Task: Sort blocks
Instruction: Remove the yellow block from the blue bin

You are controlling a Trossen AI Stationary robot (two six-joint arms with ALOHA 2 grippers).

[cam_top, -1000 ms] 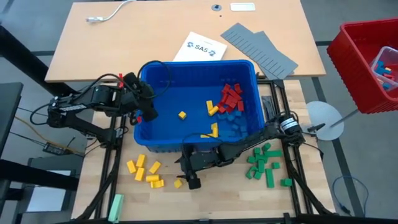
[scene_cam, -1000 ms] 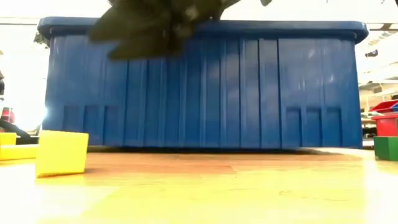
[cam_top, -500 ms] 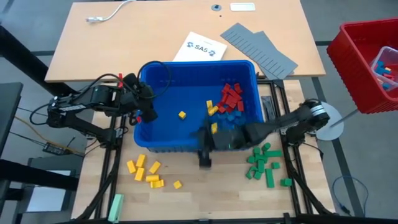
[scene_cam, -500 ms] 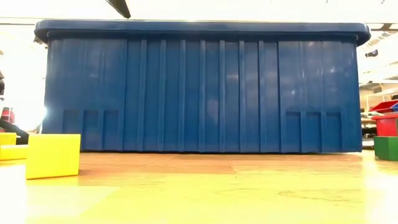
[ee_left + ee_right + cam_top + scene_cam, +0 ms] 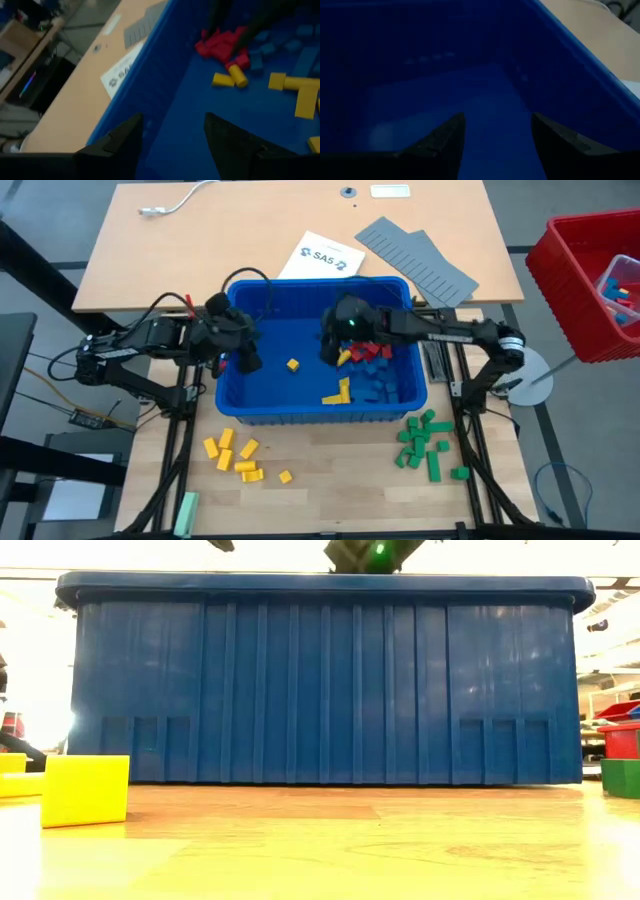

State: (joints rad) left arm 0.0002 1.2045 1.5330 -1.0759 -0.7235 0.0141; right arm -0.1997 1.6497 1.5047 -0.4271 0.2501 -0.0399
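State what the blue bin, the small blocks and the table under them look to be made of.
Blue bin: likely moulded plastic, judging by its ribbed walls and slight sheen. Yellow blocks and green blocks: probably plastic, with uniform saturated colour and crisp edges. Table: pale wood or wood-look laminate, with visible grain lines.

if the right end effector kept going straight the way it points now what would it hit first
Most likely the bare floor of the blue bin, or its far wall just beyond; depth is hard to judge. The right end effector stands open and empty, with no blocks between its fingers.
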